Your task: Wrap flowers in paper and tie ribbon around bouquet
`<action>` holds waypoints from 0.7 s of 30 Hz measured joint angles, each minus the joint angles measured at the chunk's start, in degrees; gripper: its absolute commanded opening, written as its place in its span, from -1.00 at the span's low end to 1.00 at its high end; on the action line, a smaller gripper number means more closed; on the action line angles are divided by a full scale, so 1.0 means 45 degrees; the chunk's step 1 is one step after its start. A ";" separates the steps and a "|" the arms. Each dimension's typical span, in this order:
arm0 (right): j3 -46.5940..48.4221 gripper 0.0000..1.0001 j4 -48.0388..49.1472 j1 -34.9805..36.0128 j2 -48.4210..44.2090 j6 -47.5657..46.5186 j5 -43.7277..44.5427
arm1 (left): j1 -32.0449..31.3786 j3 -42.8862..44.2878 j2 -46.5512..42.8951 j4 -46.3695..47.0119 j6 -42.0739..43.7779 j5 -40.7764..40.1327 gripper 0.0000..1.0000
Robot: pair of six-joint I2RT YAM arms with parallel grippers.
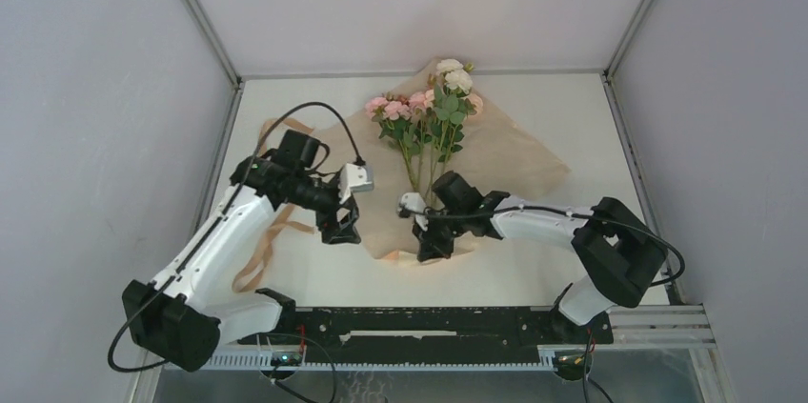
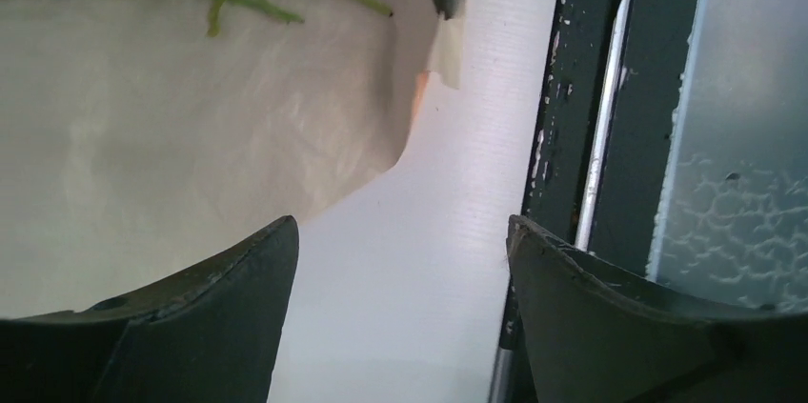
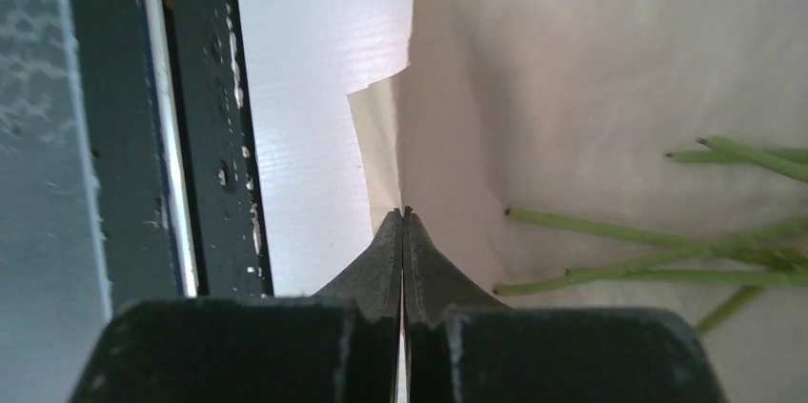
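Seen from above, the right gripper [image 1: 434,249] covered the near edge of the paper [image 1: 515,160] and the stem ends of the flowers [image 1: 429,108] lying on it. Left of the paper, the ribbon [image 1: 255,262] ran partly under the left arm [image 1: 224,236]. Both wrist views cut off the blooms, leaving only stems on the paper.

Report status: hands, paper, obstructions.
Right hand shut on near edge of the paper. Left hand open, holding nothing. Flowers lie on it, unwrapped. Ribbon off left, nothing blocking.
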 measured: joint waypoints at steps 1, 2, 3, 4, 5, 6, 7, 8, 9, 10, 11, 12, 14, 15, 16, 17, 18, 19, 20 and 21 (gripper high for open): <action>0.0019 -1.00 0.0073 -0.0316 -0.0087 0.0335 -0.0364 | -0.0189 -0.0053 0.0146 0.0253 0.0189 -0.0068 0.69; 0.0053 -1.00 0.0160 -0.0636 -0.0141 0.0709 -0.0753 | -0.0942 -0.0175 0.0306 0.0612 0.0393 -0.0160 0.70; 0.0078 -1.00 0.0248 -0.0903 -0.0151 0.0986 -0.1044 | -0.1355 -0.0364 0.0481 0.0967 0.0627 -0.0296 0.75; 0.0087 -1.00 0.0277 -0.1117 -0.0151 0.1195 -0.1273 | -0.1739 -0.0602 0.0690 0.1307 0.0874 -0.0452 0.80; 0.0087 -1.00 0.0291 -0.1399 -0.0151 0.1506 -0.1574 | -0.2021 -0.0792 0.0874 0.1549 0.1064 -0.0622 0.87; 0.0087 -1.00 0.0296 -0.1574 -0.0151 0.1695 -0.1787 | -0.2365 -0.1020 0.1127 0.1885 0.1297 -0.0903 0.90; 0.0087 -1.00 0.0316 -0.1768 -0.0151 0.1909 -0.2050 | -0.2667 -0.1248 0.1384 0.2293 0.1472 -0.1205 0.94; 0.0087 -1.00 0.0340 -0.1875 -0.0151 0.2059 -0.2220 | -0.2939 -0.1457 0.1627 0.2735 0.1627 -0.1511 0.96; 0.0087 -1.00 0.0364 -0.2001 -0.0151 0.2220 -0.2443 | -0.3172 -0.1617 0.1860 0.3147 0.1753 -0.1783 0.96; 0.0087 -1.00 0.0389 -0.2079 -0.0151 0.2380 -0.2637 | -0.3351 -0.1724 0.2055 0.3497 0.1817 -0.1938 0.97; 0.0087 -1.00 0.0437 -0.2171 -0.0151 0.2511 -0.2851 | -0.3551 -0.1851 0.2278 0.3959 0.1889 -0.2127 0.97; 0.0087 -1.00 0.0476 -0.2239 -0.0151 0.2623 -0.2997 | -0.3725 -0.1987 0.2463 0.4439 0.1899 -0.2288 0.97; 0.0087 -1.00 0.0529 -0.2399 -0.0151 0.2793 -0.3279 | -0.4085 -0.2341 0.2759 0.5377 0.1880 -0.2516 0.95; 0.0087 -1.00 0.0544 -0.2467 -0.0151 0.2875 -0.3415 | -0.4265 -0.2506 0.2875 0.5736 0.1855 -0.2676 0.93; 0.0087 -1.00 0.0554 -0.2535 -0.0151 0.2958 -0.3551 | -0.4425 -0.2628 0.2973 0.6037 0.1778 -0.2822 0.89; 0.0087 -1.00 0.0563 -0.2608 -0.0151 0.3011 -0.3657 | -0.4580 -0.2701 0.3070 0.6314 0.1695 -0.3021 0.83; 0.0087 -1.00 0.0578 -0.2662 -0.0151 0.3050 -0.3725 | -0.4673 -0.2735 0.3147 0.6547 0.1622 -0.3113 0.72; 0.0087 -1.00 0.0607 -0.2715 -0.0151 0.3084 -0.3813 | -0.4760 -0.2735 0.3235 0.6790 0.1520 -0.3186 0.48; 0.0087 -1.00 0.0636 -0.2773 -0.0151 0.3133 -0.3895 | -0.4818 -0.2735 0.3298 0.7009 0.1418 -0.3220 0.22; 0.0087 -1.00 0.0665 -0.2812 -0.0151 0.3186 -0.3939 | -0.4843 -0.2735 0.3347 0.7164 0.1297 -0.3215 -0.05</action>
